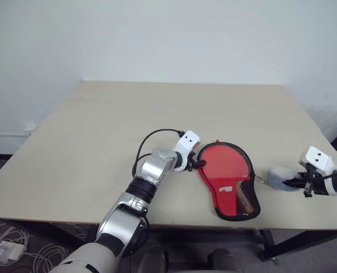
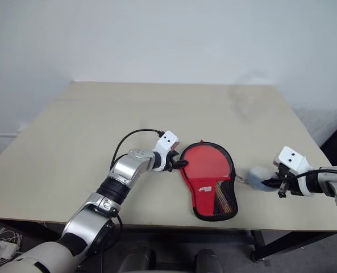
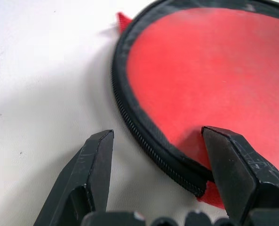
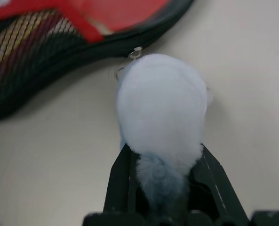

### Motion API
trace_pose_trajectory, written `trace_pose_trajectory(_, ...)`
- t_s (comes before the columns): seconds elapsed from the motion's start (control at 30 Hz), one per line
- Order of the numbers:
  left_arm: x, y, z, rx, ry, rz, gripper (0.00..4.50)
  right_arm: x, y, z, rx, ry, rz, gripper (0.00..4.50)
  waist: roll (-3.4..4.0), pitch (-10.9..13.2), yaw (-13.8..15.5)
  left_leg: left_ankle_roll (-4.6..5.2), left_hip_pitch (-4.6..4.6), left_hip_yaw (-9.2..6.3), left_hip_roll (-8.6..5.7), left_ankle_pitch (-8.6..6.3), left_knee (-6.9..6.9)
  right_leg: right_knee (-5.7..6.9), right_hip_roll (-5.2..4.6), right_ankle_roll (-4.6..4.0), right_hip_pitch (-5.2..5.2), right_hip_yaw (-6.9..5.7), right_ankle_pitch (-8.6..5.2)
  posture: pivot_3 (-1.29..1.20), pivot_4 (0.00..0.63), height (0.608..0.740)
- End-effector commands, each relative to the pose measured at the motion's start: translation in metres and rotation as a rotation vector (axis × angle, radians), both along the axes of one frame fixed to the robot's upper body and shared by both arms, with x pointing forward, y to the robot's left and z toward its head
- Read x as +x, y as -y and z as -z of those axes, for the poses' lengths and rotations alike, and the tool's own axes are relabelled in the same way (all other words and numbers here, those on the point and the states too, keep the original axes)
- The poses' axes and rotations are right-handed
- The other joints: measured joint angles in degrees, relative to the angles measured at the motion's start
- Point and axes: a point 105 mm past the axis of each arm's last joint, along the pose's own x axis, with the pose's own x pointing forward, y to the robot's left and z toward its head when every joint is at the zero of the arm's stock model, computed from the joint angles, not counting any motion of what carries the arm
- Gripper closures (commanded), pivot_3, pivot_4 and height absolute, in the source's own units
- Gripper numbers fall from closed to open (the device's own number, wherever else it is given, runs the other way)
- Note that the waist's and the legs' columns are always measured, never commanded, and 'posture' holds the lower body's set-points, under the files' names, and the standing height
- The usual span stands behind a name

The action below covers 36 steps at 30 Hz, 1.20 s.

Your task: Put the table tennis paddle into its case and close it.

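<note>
Left tool (image 3: 153, 179): nearest the lens in the left wrist view, fingers spread and released, straddling the case's zip rim; one finger (image 3: 233, 165) lies over the red panel, the other over bare bench. Nothing clamped.

Case (image 1: 228, 179): lower centre of the head views, flat on the bench (image 1: 100, 131). Red panel up, black zip edging, mesh window at the near end with striped colours behind it. Soft fabric, light, likely to slide or buckle if pushed; it probably needs steadying at the stiffer zipped rim, where the left tool stands.

Paddle: judged to be inside the case, going by the filled-out shape; not directly visible.

Right tool (image 4: 165, 188): lower right of the head views, clenched on a pale blue fluffy lump (image 4: 160, 113). The lump hangs by a small metal ring at the case edge, probably a zip-pull charm. Soft, compressible, good purchase; a pull along the zip line seems wise.
</note>
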Motion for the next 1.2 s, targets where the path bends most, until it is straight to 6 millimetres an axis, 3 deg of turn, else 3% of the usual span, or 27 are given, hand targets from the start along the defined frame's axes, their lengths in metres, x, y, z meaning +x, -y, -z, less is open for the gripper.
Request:
trace_pose_trajectory(0.03,0.000,-0.005,0.008,0.019,-0.028,-0.029,1.36,-0.002,0.013,0.000,-0.088,-0.007,-0.013,4.20,-0.03,0.00,-0.05,0.00,0.00,0.01,0.00,0.00,0.00,-0.01,0.00,0.00,-0.01,0.00,0.00,0.00,0.000,0.740)
trace_pose_trajectory(0.17,-0.002,0.004,0.001,-0.024,-0.007,0.007,1.36,0.014,-0.002,0.006,-0.039,0.035,0.018,4.20,-0.08,0.02,-0.09,0.00,0.00,0.00,0.00,0.00,0.01,-0.01,-0.01,0.00,0.01,0.00,0.00,0.00,0.000,0.740)
trace_pose_trajectory(0.27,-0.014,0.027,-0.031,-0.158,0.058,0.162,1.36,0.017,-0.023,0.011,0.003,0.047,-0.010,4.20,-0.14,0.04,-0.19,0.00,0.00,-0.01,0.00,0.00,-0.01,0.02,0.00,0.00,-0.02,0.00,0.00,0.00,0.000,0.740)
trace_pose_trajectory(0.37,-0.028,0.041,-0.057,-0.240,0.101,0.313,1.36,0.017,-0.030,0.014,0.026,0.046,-0.006,4.20,-0.40,0.18,-0.43,0.00,-0.01,0.01,0.01,0.01,-0.04,0.05,0.01,0.00,-0.04,0.01,0.01,0.00,0.000,0.740)
trace_pose_trajectory(0.47,-0.027,0.051,-0.078,-0.264,0.156,0.358,1.36,0.015,-0.034,0.019,0.033,0.042,0.005,4.20,-0.61,0.19,-0.47,0.00,0.00,0.01,0.01,0.01,0.00,0.04,0.01,0.00,-0.02,0.01,0.01,0.00,0.000,0.740)
trace_pose_trajectory(0.57,-0.020,0.060,-0.085,-0.247,0.178,0.358,1.36,0.012,-0.039,0.023,0.041,0.036,0.009,4.20,-0.74,0.15,-0.57,0.00,0.04,0.00,0.02,0.01,0.01,0.04,0.03,0.00,-0.03,0.02,0.01,0.00,0.000,0.740)
trace_pose_trajectory(0.8,-0.015,0.073,-0.046,-0.046,0.152,0.382,1.36,0.006,-0.038,0.022,0.052,0.044,0.033,4.20,-0.79,0.14,-0.53,-0.01,0.08,0.03,0.03,-0.01,0.00,0.04,0.04,0.00,-0.04,0.08,0.01,0.00,0.000,0.740)
trace_pose_trajectory(0.93,-0.023,0.079,-0.021,0.009,0.098,0.428,1.36,0.004,-0.036,0.020,0.047,0.048,0.044,4.20,-0.81,0.15,-0.46,-0.01,0.04,0.02,0.03,-0.01,-0.01,0.05,0.04,0.00,-0.08,0.08,0.01,0.00,0.000,0.740)
trace_pose_trajectory(1.13,-0.029,0.078,0.007,0.083,0.051,0.440,1.36,0.000,-0.030,0.015,0.043,0.059,0.062,4.20,-0.85,0.14,-0.35,-0.01,0.04,0.02,0.02,-0.02,0.01,0.00,0.04,0.00,-0.02,0.08,0.00,0.00,0.000,0.740)
trace_pose_trajectory(1.2,-0.030,0.075,0.014,0.102,0.036,0.437,1.36,-0.013,-0.031,0.015,0.042,0.036,0.026,4.20,-0.82,0.12,-0.34,-0.02,0.04,0.01,0.02,-0.02,-0.01,0.01,0.04,0.00,-0.03,0.07,0.00,0.00,0.000,0.740)
